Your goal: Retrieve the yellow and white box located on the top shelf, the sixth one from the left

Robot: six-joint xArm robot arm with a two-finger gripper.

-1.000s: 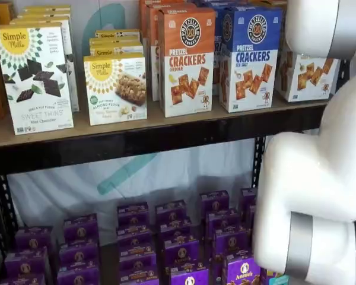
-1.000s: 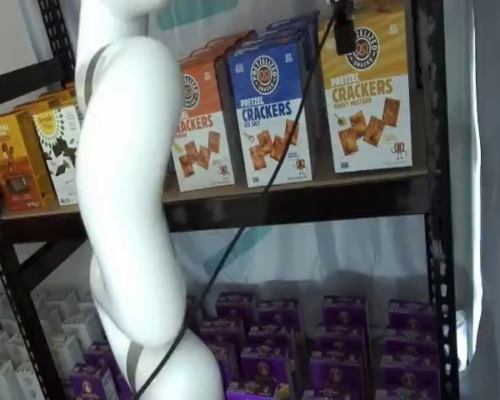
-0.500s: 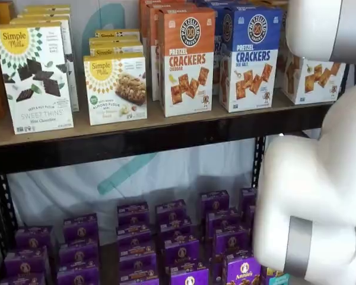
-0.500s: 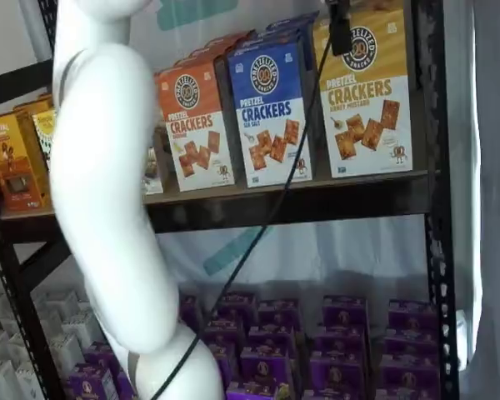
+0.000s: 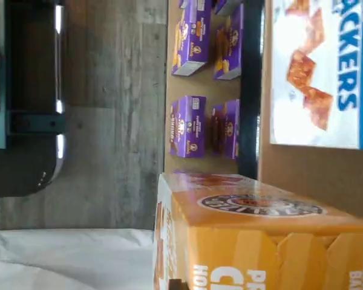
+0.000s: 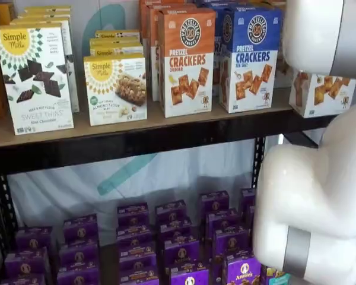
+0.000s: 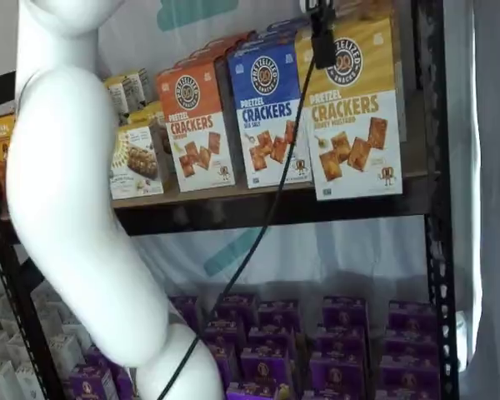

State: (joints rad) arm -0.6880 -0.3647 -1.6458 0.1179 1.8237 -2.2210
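The yellow and white box (image 7: 354,117) is a tall pretzel crackers carton. It hangs out past the black front rail of the top shelf (image 7: 233,210), its lower edge in front of the rail. My gripper (image 7: 322,35) reaches down from above, shut on the carton's top, and one black finger shows over the front face. In a shelf view only the carton's white lower front (image 6: 323,92) shows beside my white arm, at the right end of the shelf (image 6: 136,139). The wrist view shows its golden-yellow top (image 5: 260,241) close up.
A blue crackers carton (image 7: 271,117) and an orange one (image 7: 196,125) stand just left of the held box. Simple Mills boxes (image 6: 35,77) fill the shelf's left. Purple boxes (image 7: 300,333) cover the lower shelf. A black upright (image 7: 433,250) stands right. My white arm (image 7: 75,208) fills the foreground.
The yellow and white box has come forward off the shelf, out past the front rail, with my gripper on its top. My arm has swung left.
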